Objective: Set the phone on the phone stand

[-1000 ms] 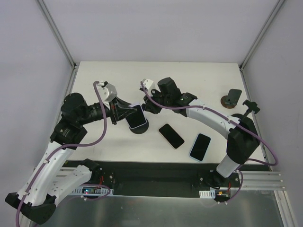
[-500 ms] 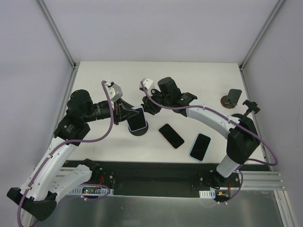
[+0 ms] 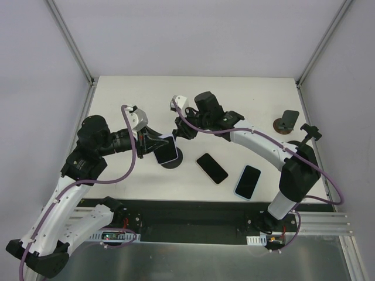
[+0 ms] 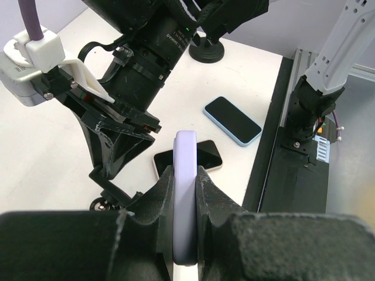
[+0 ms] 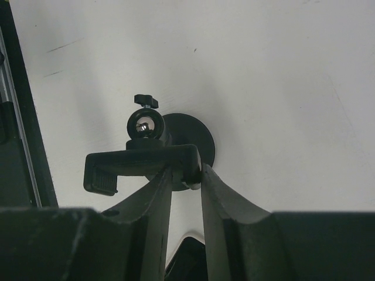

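My left gripper [image 3: 158, 144] is shut on a lavender-cased phone [image 3: 166, 150], held tilted just above the black phone stand [image 3: 173, 160] at the table's middle. In the left wrist view the phone [image 4: 186, 187] stands edge-on between my fingers [image 4: 158, 199], and the stand's cradle [image 4: 117, 153] is just ahead and to the left of it. My right gripper [image 3: 178, 133] is closing on one end of the stand's cradle [image 5: 140, 164], above its round base [image 5: 190, 137]. The phone is not seated in the cradle.
Two other phones lie on the table to the right: a black one [image 3: 211, 168] and a blue-cased one [image 3: 248, 181]. A second black stand [image 3: 287, 122] sits at the far right. The black rail [image 3: 193, 219] runs along the near edge.
My left gripper has come down slightly and tilted the lavender phone over the stand. My right gripper has shifted a little up and left, still on the cradle.
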